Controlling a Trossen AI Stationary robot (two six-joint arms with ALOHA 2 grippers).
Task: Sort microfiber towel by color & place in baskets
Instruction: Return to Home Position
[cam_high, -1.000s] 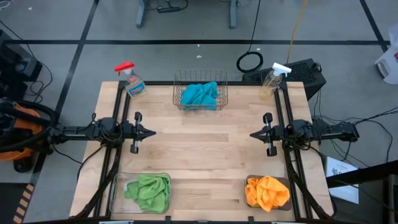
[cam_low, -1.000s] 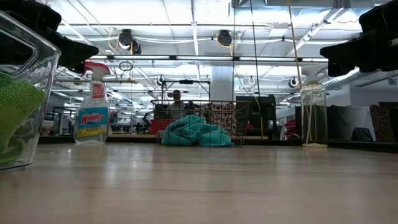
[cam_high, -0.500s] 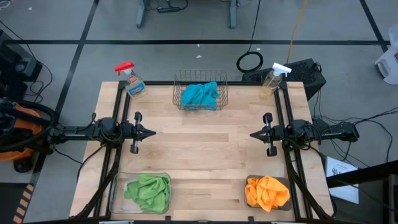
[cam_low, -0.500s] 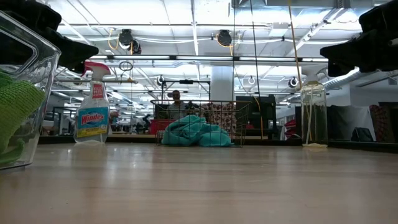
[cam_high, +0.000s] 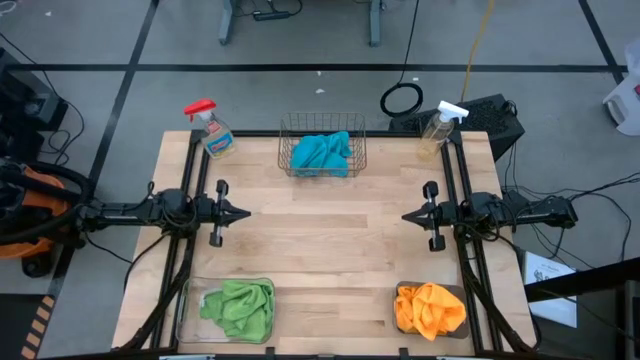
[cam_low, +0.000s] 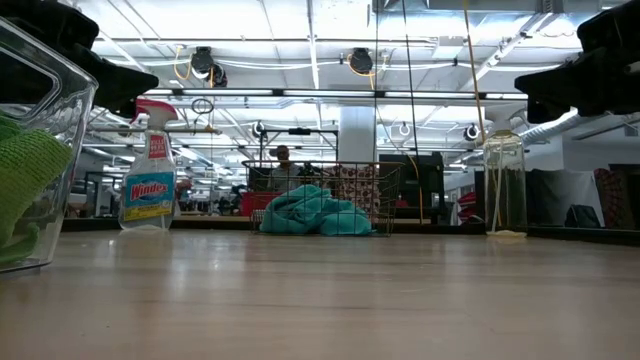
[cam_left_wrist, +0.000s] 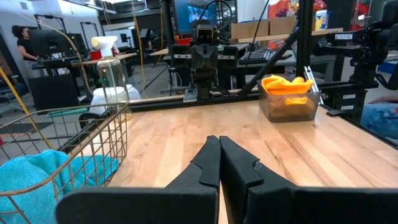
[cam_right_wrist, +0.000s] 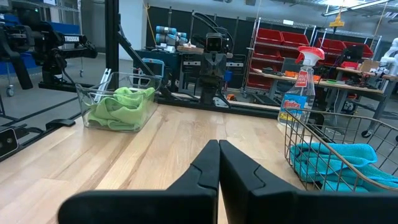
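Teal-blue microfiber towels lie in the copper wire basket at the table's far middle. Green towels fill the clear bin at the near left. Yellow-orange towels fill the dark grey bin at the near right. My left gripper is shut at the table's left edge and points level toward the right. My right gripper is shut at the right edge and points left. Both hover above the wood with nothing between the fingers.
A spray bottle with a red trigger stands at the far left corner. A clear bottle with a white trigger stands at the far right corner. Bare wood lies between the two grippers. A person sits in the room beyond the table.
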